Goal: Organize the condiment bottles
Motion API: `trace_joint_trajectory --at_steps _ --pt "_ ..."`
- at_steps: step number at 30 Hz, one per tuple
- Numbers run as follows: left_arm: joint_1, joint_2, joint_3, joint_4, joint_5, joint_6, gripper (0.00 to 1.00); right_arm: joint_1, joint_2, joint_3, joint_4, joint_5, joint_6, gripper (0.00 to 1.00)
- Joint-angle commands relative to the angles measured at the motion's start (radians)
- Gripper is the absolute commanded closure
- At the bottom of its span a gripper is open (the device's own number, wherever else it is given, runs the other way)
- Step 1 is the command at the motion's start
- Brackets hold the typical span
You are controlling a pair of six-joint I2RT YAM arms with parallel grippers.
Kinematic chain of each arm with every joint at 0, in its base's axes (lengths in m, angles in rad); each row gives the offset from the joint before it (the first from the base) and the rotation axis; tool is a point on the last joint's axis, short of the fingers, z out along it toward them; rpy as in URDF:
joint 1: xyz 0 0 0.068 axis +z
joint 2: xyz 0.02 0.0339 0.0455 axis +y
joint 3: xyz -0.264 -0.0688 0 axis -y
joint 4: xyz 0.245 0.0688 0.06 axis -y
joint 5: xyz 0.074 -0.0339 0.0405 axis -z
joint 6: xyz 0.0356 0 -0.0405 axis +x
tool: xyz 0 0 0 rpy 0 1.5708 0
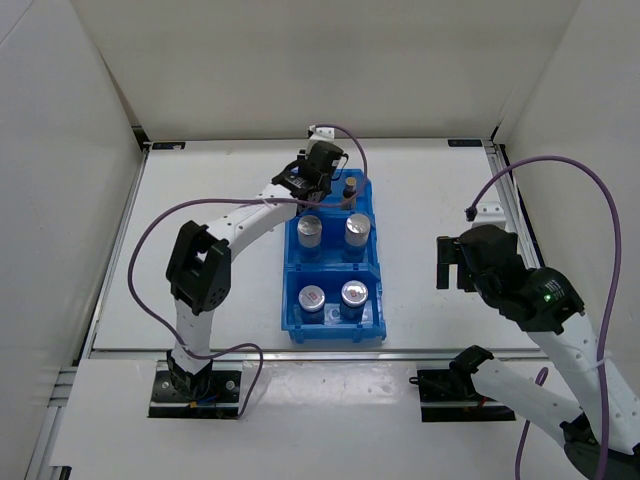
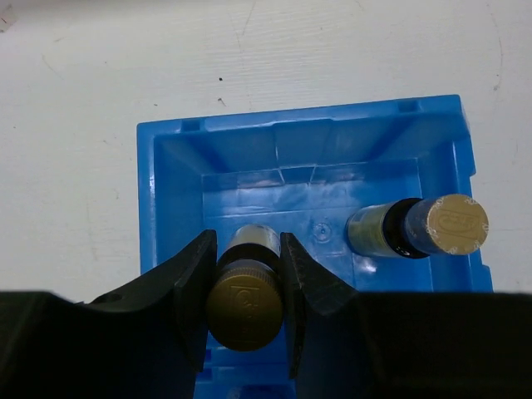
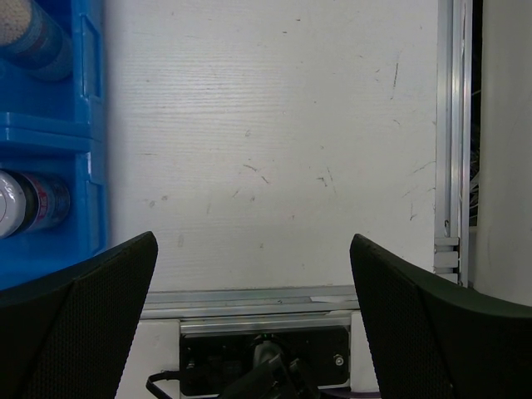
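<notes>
My left gripper (image 1: 318, 186) is over the far compartment of the blue bin (image 1: 292, 268). In the left wrist view it (image 2: 246, 243) is shut on a dark brown bottle with a gold cap (image 2: 244, 306), which stands upright in that compartment. The second brown bottle (image 2: 424, 226) stands to its right in the same compartment (image 1: 349, 190). Two silver-lidded jars (image 1: 309, 231) (image 1: 357, 228) stand in the middle compartment and two (image 1: 313, 298) (image 1: 355, 293) in the near one. My right gripper (image 1: 443, 262) is open and empty over the bare table right of the bin (image 3: 253, 243).
The bin's far wall (image 2: 283, 137) is close in front of the held bottle. The right wrist view shows the bin's right wall (image 3: 87, 125) with two jars (image 3: 29, 33) (image 3: 21, 204) behind it. A metal rail (image 3: 449, 125) runs along the table's right edge.
</notes>
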Motion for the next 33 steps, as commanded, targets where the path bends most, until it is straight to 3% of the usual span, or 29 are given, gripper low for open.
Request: trace_joint_trajectory --at_steps 1,4,7,10,11,14,17,20,25,28,33 --pt "0.022 -0.041 -0.002 0.070 0.040 -0.048 0.89 0.005 -0.011 -0.013 0.035 -0.010 -0.009 0.00" --pt "0.022 -0.030 -0.013 0.070 0.049 -0.048 0.89 0.014 -0.011 -0.013 0.044 -0.010 -0.009 0.00" --pt "0.033 -0.019 -0.024 0.070 0.072 -0.068 0.79 0.014 -0.011 -0.013 0.044 -0.010 -0.009 0.00" --pt "0.042 -0.019 -0.033 0.070 0.082 -0.068 0.46 0.023 -0.011 -0.013 0.044 -0.019 -0.009 0.00" --pt "0.042 -0.019 -0.033 0.070 0.082 -0.068 0.25 0.023 -0.020 -0.013 0.044 -0.019 -0.009 0.00" --pt "0.042 -0.010 -0.024 0.070 0.082 -0.032 0.16 0.034 -0.029 -0.013 0.044 -0.019 -0.018 0.00" --pt "0.042 -0.021 0.027 0.045 0.054 0.015 0.00 0.043 -0.029 -0.013 0.044 -0.029 -0.018 0.00" --pt "0.042 -0.073 0.065 0.036 0.025 0.059 0.00 0.043 -0.029 -0.013 0.044 -0.029 -0.018 0.00" --pt "0.042 -0.318 0.033 0.014 0.003 0.109 0.00 0.043 -0.029 -0.013 0.053 -0.029 -0.018 0.00" --pt "0.042 -0.527 -0.132 0.005 -0.032 0.138 0.00 0.053 -0.039 -0.013 0.053 -0.029 -0.018 0.00" --pt "0.051 -0.870 -0.544 -0.019 -0.142 0.161 0.00 0.091 -0.059 -0.013 0.041 -0.032 -0.018 0.00"
